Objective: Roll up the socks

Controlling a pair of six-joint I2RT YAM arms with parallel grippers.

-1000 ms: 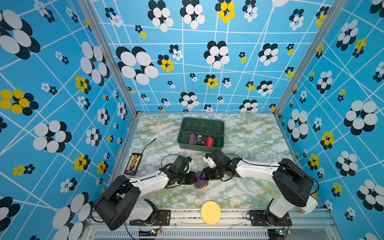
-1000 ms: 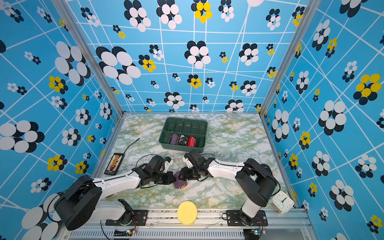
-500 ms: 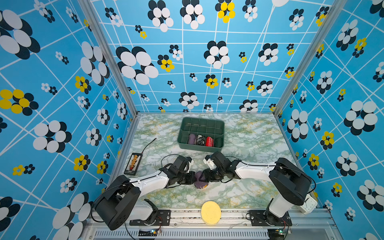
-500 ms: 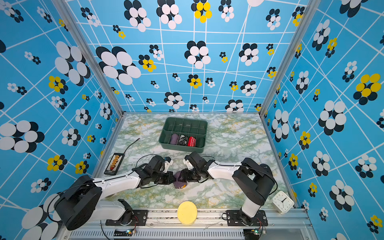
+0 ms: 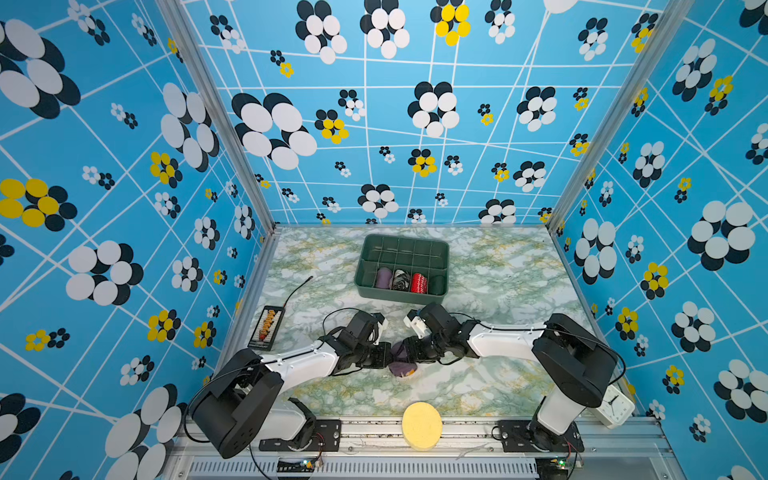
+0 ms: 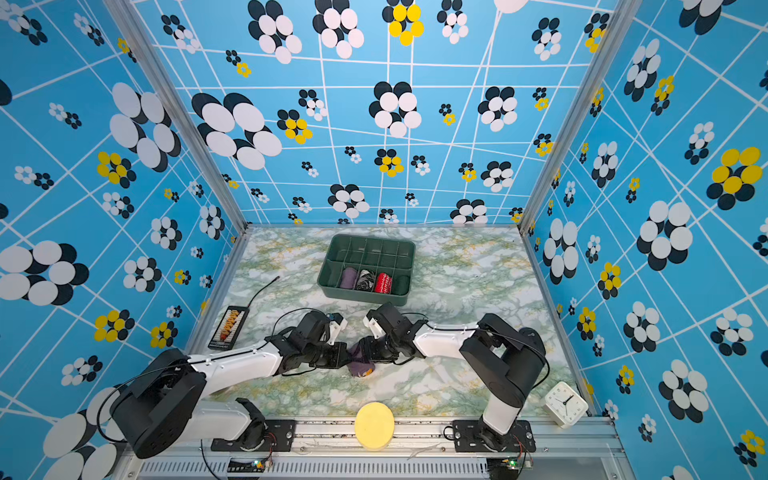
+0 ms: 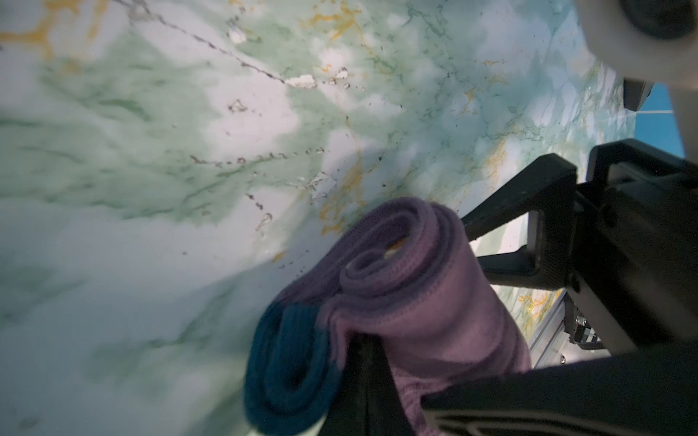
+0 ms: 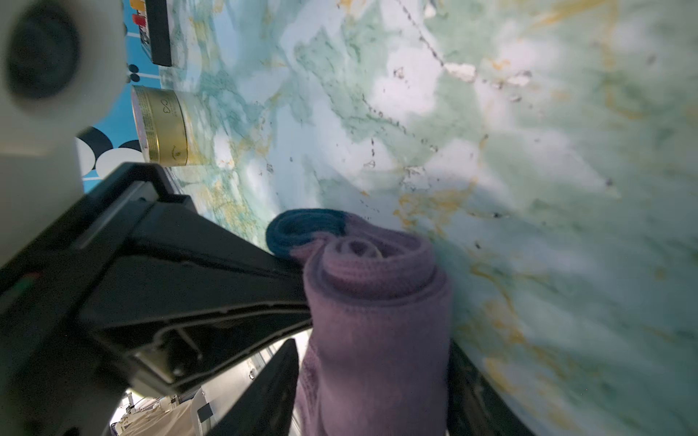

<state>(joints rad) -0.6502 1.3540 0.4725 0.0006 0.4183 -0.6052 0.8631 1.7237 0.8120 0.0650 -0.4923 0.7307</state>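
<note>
At the front middle of the table (image 5: 478,386), the socks (image 5: 401,369) sit as a tight purple roll, blue toe folded at one side, between my two grippers. Left gripper (image 5: 383,360) is clamped right down on the roll's end. Right gripper (image 5: 409,353) has barely moved over the last second while the roll stayed put. Its jaws now stand apart astride the roll, though I can't tell whether the pads press or merely bracket it. I judge the rolling nearly done, with securing the loose end left
</note>
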